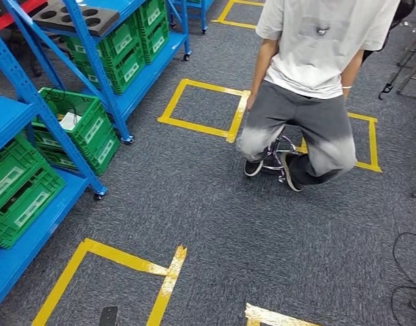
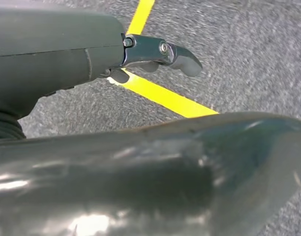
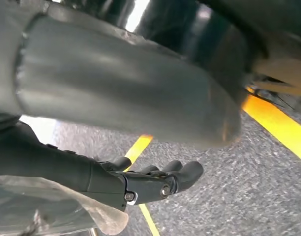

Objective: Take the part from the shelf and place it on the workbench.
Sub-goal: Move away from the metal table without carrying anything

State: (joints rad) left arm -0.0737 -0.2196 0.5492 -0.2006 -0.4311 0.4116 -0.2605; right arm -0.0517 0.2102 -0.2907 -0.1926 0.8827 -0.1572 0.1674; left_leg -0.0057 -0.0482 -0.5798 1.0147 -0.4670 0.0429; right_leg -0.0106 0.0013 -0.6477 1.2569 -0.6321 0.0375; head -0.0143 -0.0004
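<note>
Blue shelves (image 1: pixel 100 81) stand along the left in the head view, holding green crates (image 1: pixel 88 125). One open crate has a white item (image 1: pixel 69 121) and dark cables in it; I cannot tell if that is the part. A dark tray with round holes (image 1: pixel 75 15) lies on an upper shelf. My left hand (image 2: pixel 156 51) hangs over grey carpet and yellow tape, fingers stretched out and holding nothing. My right hand (image 3: pixel 152 182) also hangs above the carpet, fingers extended and apart, with nothing in them.
A person (image 1: pixel 308 88) in a white shirt and grey trousers sits on a low stool at the upper right, facing me. Yellow tape squares (image 1: pixel 203 109) mark the floor. Black cables (image 1: pixel 408 272) lie at the right edge. Open carpet lies between the shelves and the person.
</note>
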